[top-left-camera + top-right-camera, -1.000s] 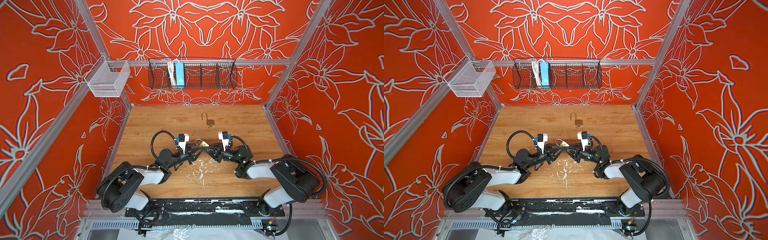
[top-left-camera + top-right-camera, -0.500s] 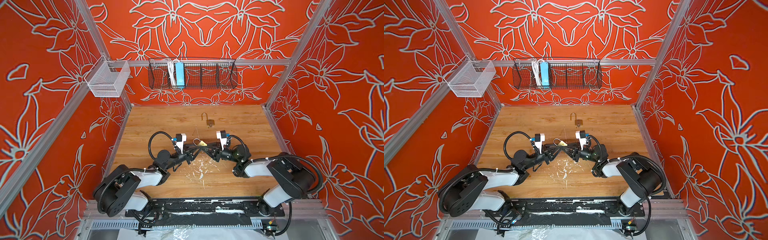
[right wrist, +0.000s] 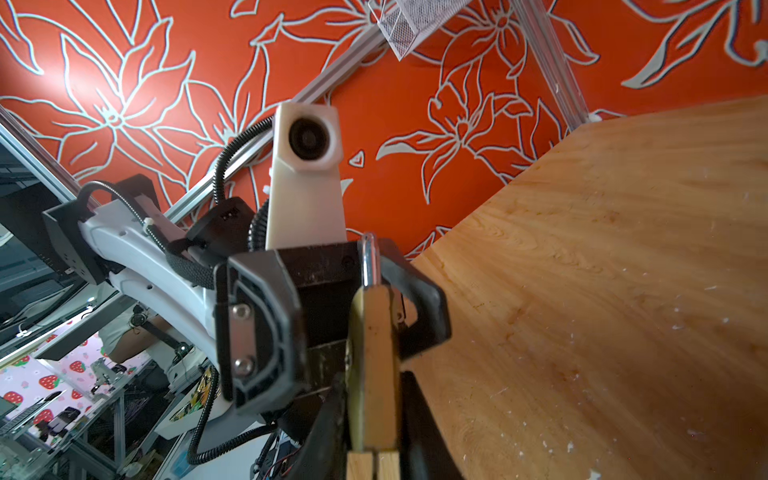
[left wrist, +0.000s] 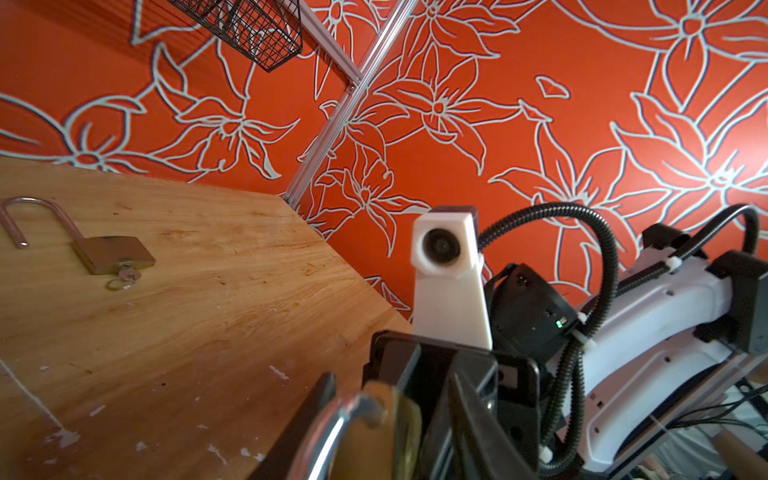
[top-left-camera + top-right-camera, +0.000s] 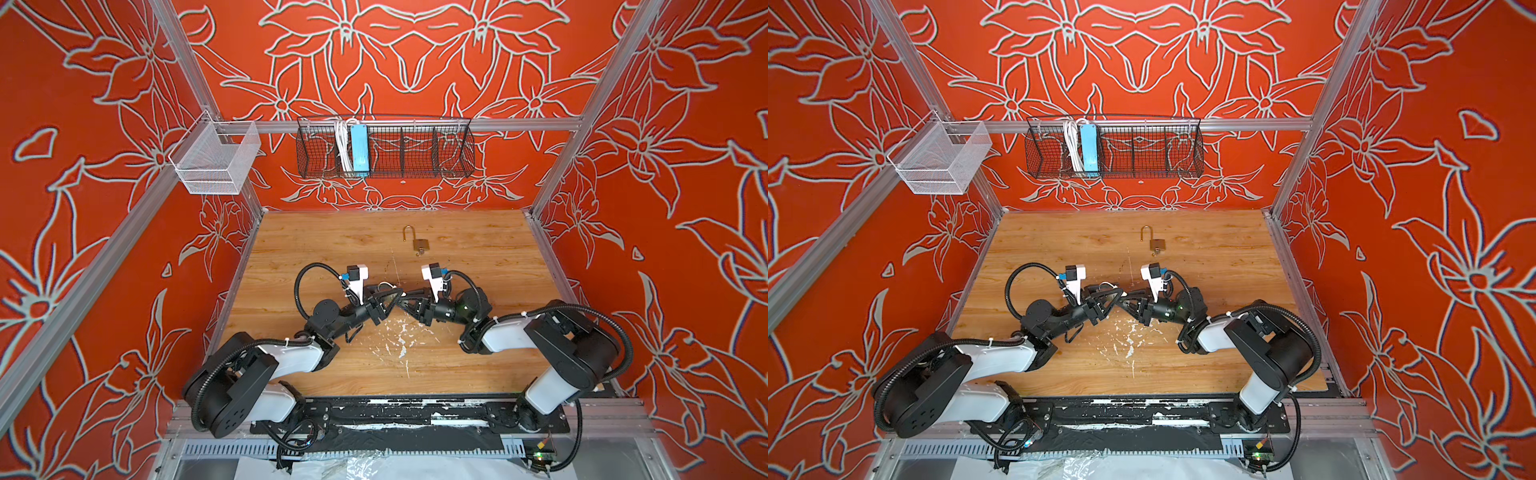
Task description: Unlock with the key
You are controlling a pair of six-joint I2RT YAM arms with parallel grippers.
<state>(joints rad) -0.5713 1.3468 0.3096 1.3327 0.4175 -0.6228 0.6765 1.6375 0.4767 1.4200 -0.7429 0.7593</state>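
A brass padlock (image 3: 374,353) with a chrome shackle (image 3: 369,257) hangs above mid-table, where the two arms meet. My right gripper (image 3: 374,415) is shut on its body, edge-on between the fingers. My left gripper (image 4: 390,419) faces it from the other side. Its fingers (image 4: 469,415) stand apart around the padlock (image 4: 399,432), with a gap beside the brass. In both top views the left gripper (image 5: 392,296) and right gripper (image 5: 405,300) are tip to tip. I cannot make out a key at this padlock.
A second brass padlock (image 5: 419,244) lies at the back of the wooden table (image 5: 478,365), its shackle swung open and a small silver key (image 4: 124,275) in its base. A black wire basket (image 5: 384,147) and a white mesh bin (image 5: 216,160) hang on the walls.
The left gripper's jaws have spread apart. The right gripper, with the padlock, has shifted slightly left.
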